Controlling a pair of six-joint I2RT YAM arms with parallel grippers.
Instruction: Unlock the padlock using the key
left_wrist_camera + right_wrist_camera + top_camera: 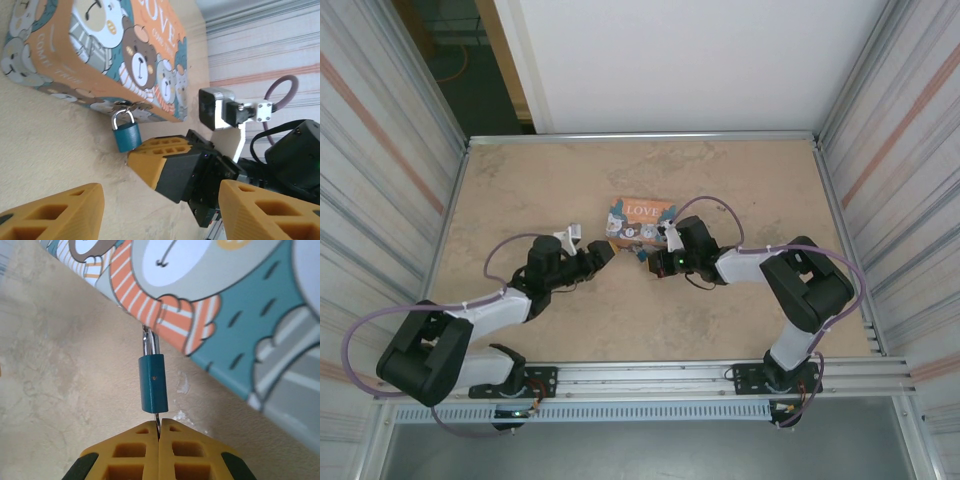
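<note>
The small blue-grey padlock (126,135) hangs by its silvery shackle from the clasp of the orange "LOVE" tin (125,45), low against the table. My right gripper (158,424) is shut on the key (157,419). The key's thin metal blade enters the bottom of the padlock (152,382). In the left wrist view the right gripper's yellow fingers (160,155) meet the padlock's underside. My left gripper (160,192) stands open a short way to the left, its fingers apart with nothing held between them. From above, the left gripper (603,255) and the right gripper (650,262) face each other in front of the tin (640,215).
The tin sits mid-table, just behind both grippers. The right arm's wrist camera mount (227,110) and cable (280,90) sit close behind the padlock. Striped, curtain-like walls (390,180) enclose the table on both sides.
</note>
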